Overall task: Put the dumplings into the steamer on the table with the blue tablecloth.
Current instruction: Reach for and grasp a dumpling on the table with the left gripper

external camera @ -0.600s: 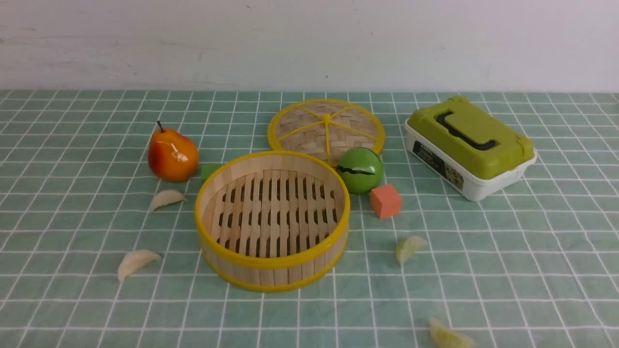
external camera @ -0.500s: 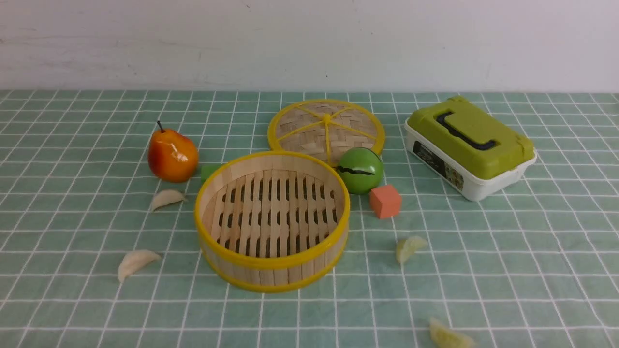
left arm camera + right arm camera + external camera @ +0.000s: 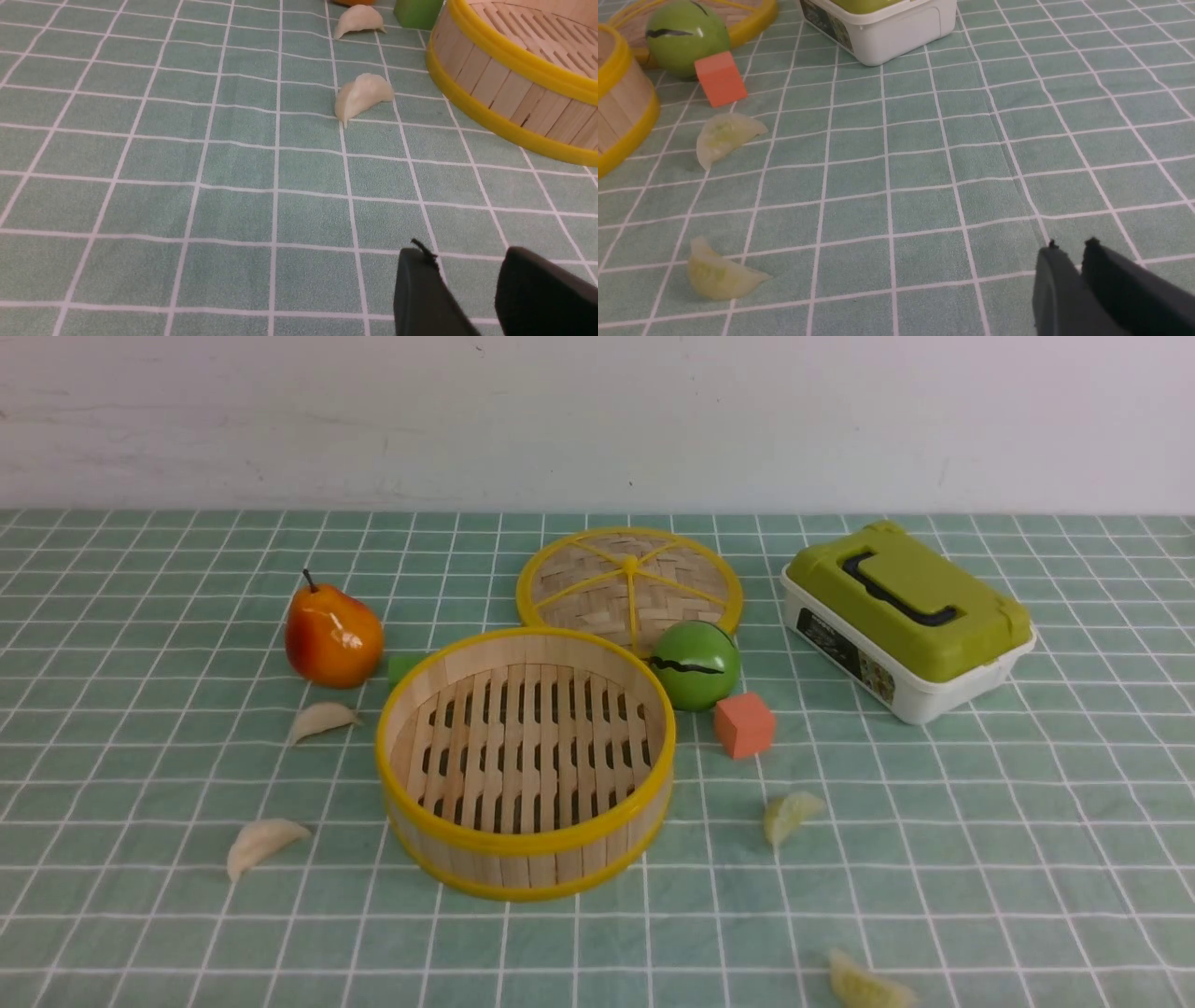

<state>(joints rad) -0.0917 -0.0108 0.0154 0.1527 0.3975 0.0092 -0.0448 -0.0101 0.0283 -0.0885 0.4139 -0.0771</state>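
The left hand [image 3: 467, 289], jaws parted and empty above the bench [image 3: 140, 186], has the creamy white crescent dumpling [image 3: 362, 95] ahead of it, long axis slanting, beside the empty round bamboo steamer [image 3: 509, 98].

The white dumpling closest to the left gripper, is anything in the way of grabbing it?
Nothing visible. In the left wrist view only bare tablecloth lies between the left gripper and the white dumpling, and the steamer beside it has an open top.
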